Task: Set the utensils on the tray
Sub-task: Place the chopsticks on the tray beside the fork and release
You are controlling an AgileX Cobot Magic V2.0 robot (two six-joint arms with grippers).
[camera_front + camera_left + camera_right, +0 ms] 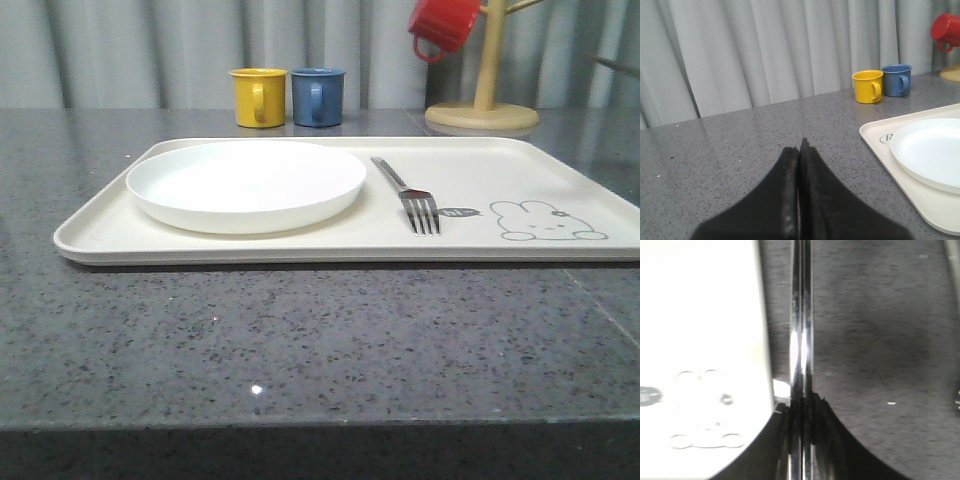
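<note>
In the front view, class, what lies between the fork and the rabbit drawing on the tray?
A small printed mark on otherwise bare tray lies between fork and rabbit drawing.

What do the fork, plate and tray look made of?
Fork: polished metal, mirror glints on its tines. Plate: glossy white, likely ceramic or melamine; unclear which. Tray: matte cream, probably plastic, with a printed rabbit and soft rounded rim.

One cream tray [560, 160] holds one white plate [246, 184] and one fork [408, 195]. Three mugs: one yellow mug [258, 97], one blue mug [318, 96], one red mug [443, 24]. One pair of chopsticks [801, 320]. One wooden mug stand [484, 100].
</note>
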